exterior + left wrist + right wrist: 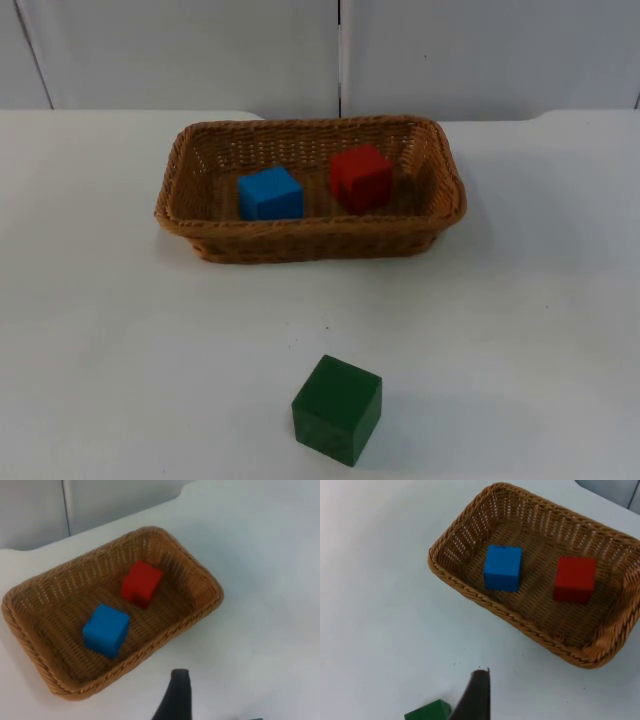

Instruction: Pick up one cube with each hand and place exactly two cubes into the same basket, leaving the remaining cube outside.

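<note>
White table (100, 330), wicker basket (300, 243), blue cube (270, 193), red cube (361, 177), green cube (337, 408)

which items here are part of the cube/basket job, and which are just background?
Part of the job:
- wicker basket
- blue cube, in the basket
- red cube, in the basket, apart from the blue one
- green cube, on the table outside the basket

Just there:
- white table
- grey partition wall
</note>
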Motion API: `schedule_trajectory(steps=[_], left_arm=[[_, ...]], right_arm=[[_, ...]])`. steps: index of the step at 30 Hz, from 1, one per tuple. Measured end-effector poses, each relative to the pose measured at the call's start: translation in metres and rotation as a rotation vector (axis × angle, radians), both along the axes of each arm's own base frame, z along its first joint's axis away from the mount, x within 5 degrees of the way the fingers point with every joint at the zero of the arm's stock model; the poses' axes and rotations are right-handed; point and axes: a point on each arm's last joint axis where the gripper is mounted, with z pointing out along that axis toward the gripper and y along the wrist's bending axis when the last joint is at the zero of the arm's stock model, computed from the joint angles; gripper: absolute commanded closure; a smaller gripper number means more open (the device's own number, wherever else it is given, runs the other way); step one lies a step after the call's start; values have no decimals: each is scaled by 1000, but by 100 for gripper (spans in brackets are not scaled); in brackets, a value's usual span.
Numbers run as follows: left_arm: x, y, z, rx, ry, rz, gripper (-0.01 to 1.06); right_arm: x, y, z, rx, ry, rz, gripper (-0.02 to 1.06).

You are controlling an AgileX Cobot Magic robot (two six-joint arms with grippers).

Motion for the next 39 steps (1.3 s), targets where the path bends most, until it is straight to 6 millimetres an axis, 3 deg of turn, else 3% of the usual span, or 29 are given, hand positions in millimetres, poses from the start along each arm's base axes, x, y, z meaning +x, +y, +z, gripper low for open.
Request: schedule_trajectory(steps=[12, 24, 39], left_arm=[[-40, 8, 26, -39, -119, -2, 31], [-73, 16, 2, -45, -128, 17, 31], [-113, 23, 11, -32, -206, -14, 31]], right_arm=[[-46, -23, -3, 30, -41, -23, 24], [-94, -47, -4, 66, -116, -39, 24], [-151, -75, 2, 138, -227, -48, 24]])
